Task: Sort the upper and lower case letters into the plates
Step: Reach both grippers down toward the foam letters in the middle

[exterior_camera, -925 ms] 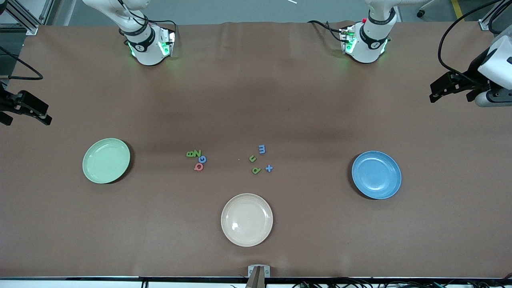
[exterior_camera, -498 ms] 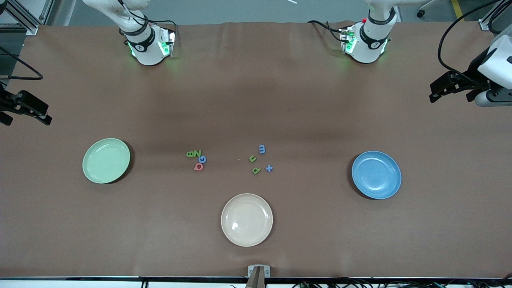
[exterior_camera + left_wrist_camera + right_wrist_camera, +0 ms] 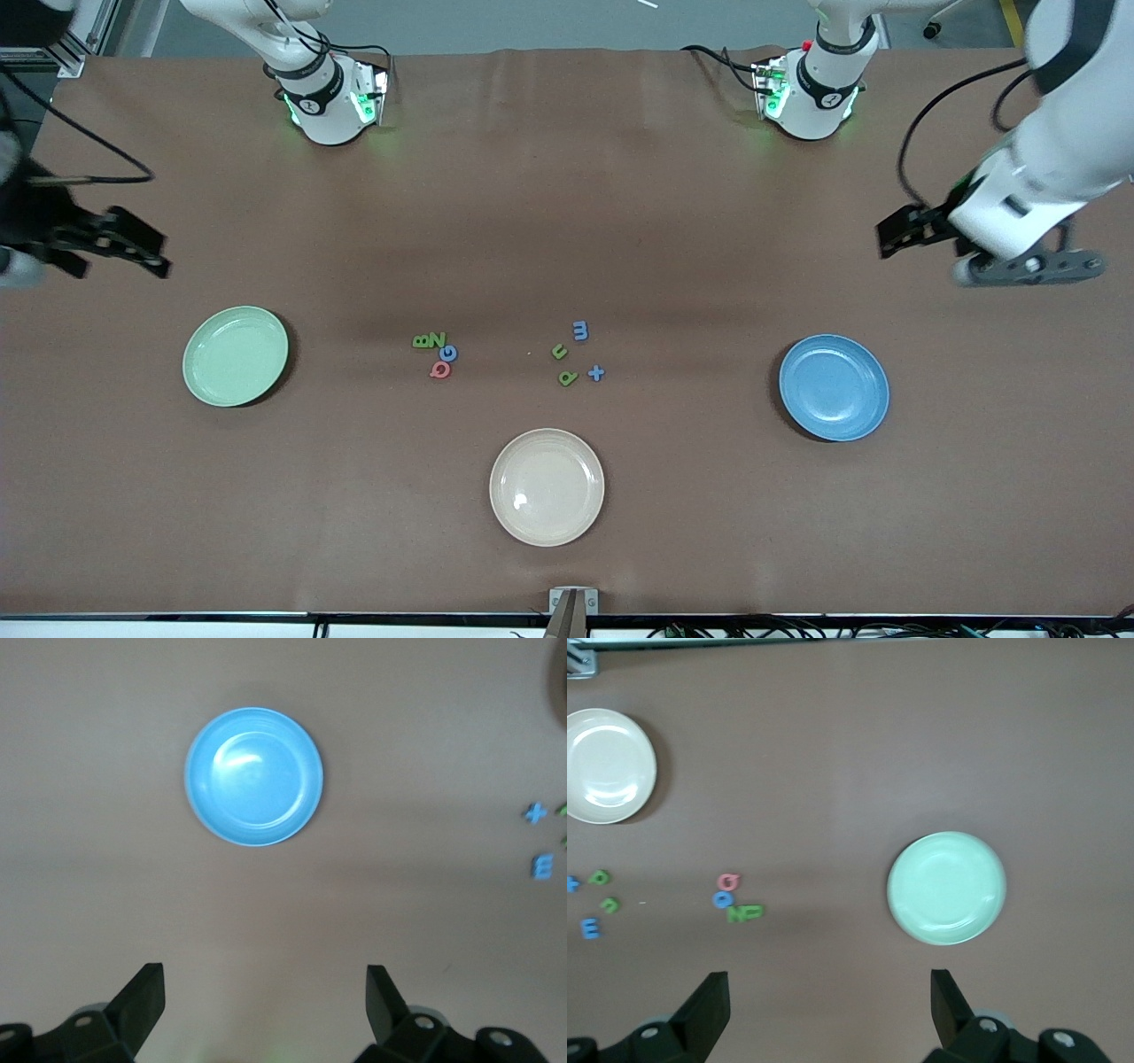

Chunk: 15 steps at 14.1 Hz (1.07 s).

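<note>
The mint green plate (image 3: 235, 355) lies toward the right arm's end of the table and the blue plate (image 3: 834, 387) toward the left arm's end; both are empty. Between them lie two clusters of small foam letters. One is a green B and N (image 3: 430, 340), a blue G (image 3: 448, 354) and a red letter (image 3: 439, 369). The other is a blue m (image 3: 580, 330), a green u (image 3: 559, 352), another green letter (image 3: 568, 378) and a blue plus (image 3: 596, 373). My left gripper (image 3: 895, 235) (image 3: 264, 992) is open over bare table near the blue plate (image 3: 254, 777). My right gripper (image 3: 146, 248) (image 3: 830, 997) is open over bare table near the mint plate (image 3: 946, 889).
An empty cream-beige plate (image 3: 547, 486) lies nearer to the front camera than the letters; it also shows in the right wrist view (image 3: 607, 766). The brown table mat (image 3: 567, 221) covers the whole table.
Both arms have swung in from the table's ends toward the middle, with the grippers still open. The plates and letters have not moved.
</note>
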Each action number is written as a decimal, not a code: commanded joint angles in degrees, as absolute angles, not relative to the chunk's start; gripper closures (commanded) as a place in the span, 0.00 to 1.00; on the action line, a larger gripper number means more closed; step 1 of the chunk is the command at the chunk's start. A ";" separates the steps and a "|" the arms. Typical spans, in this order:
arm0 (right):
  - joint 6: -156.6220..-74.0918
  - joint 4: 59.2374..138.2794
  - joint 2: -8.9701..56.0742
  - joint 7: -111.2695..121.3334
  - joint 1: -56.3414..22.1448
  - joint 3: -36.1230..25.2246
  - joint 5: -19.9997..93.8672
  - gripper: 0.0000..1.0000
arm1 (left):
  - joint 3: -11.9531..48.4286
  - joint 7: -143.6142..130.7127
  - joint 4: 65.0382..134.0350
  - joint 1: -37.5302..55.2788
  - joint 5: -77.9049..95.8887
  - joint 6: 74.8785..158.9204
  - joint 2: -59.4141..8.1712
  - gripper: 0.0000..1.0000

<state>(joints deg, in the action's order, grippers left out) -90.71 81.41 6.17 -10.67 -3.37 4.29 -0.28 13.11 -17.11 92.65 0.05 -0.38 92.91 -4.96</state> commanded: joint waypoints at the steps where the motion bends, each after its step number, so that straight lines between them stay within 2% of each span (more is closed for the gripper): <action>1: -92.28 81.56 9.92 -18.27 -9.21 4.04 -0.18 0.00 | 14.06 -27.21 90.88 3.85 -0.35 97.80 -11.75 0.00; 6: -92.55 81.74 18.35 -26.01 -18.27 3.96 -2.02 0.00 | 13.98 -51.09 90.70 14.48 -0.44 111.42 -24.41 0.00; 10: -93.94 83.49 23.90 -33.98 -21.17 3.96 -1.58 0.00 | 13.71 -68.33 88.61 20.11 -3.16 117.94 -32.85 0.03; 12: -100.77 87.86 25.40 -37.43 -21.80 4.04 -1.32 0.00 | 13.71 -77.21 82.82 21.61 -3.08 118.04 -38.56 0.11; 15: -116.58 97.80 25.49 -37.53 -21.89 4.04 -1.23 0.01 | 10.82 -85.76 75.95 27.32 -3.08 118.73 -45.25 0.23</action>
<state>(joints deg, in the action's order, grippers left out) -109.36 91.13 27.14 -36.18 -21.52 4.49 -1.15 13.22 -80.71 82.62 23.81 -2.07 119.19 -40.18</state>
